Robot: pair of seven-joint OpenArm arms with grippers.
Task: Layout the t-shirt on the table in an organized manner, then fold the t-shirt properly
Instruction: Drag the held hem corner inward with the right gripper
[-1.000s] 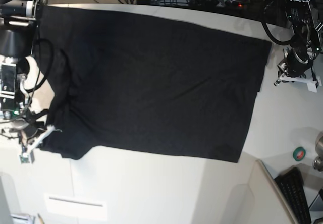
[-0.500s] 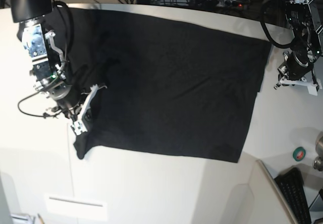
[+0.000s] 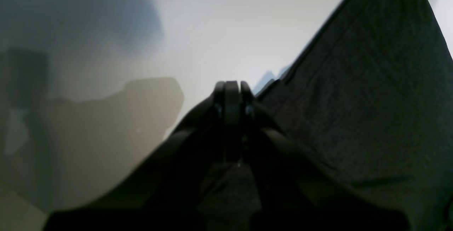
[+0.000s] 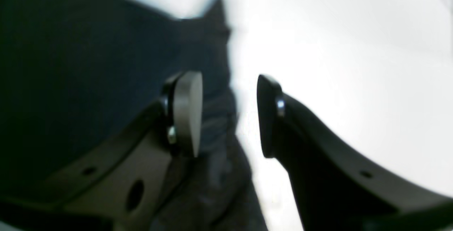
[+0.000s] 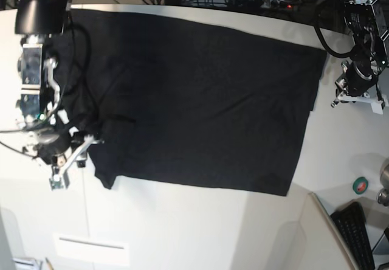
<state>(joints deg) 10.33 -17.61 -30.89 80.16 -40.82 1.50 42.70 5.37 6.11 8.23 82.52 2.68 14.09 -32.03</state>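
Spreading across most of the worktop (image 5: 182, 233), the t-shirt (image 5: 206, 100) lies flat and dark, its body smooth from about twelve o'clock round to four in the base view. Only the corner near eight o'clock is rumpled, where a flap of cloth is turned in over the body. I judge that as the sleeve side being brought inward, a first fold, though I cannot tell the sleeve from the hem in that bunch.

My right gripper (image 5: 76, 157) sits just at that rumpled edge, at about eight o'clock. From its wrist camera the jaws are spread, with bunched cloth lying below the gap and off-white worktop on the far side; nothing is pinched between the pads (image 4: 187, 112). I read that as the cloth let go so it can settle where it lies.

My left gripper (image 5: 358, 93) is off the opposite edge at about three o'clock, over bare worktop just beside the shirt's straight hem. Its jaws are pressed together and, from its wrist camera (image 3: 231, 93), they hold nothing; the hem runs past at its two o'clock. I take that arm to be parked clear of the cloth.

Beyond, at five o'clock, a keyboard (image 5: 355, 233) and a small green roll (image 5: 360, 185) sit well apart from the shirt.
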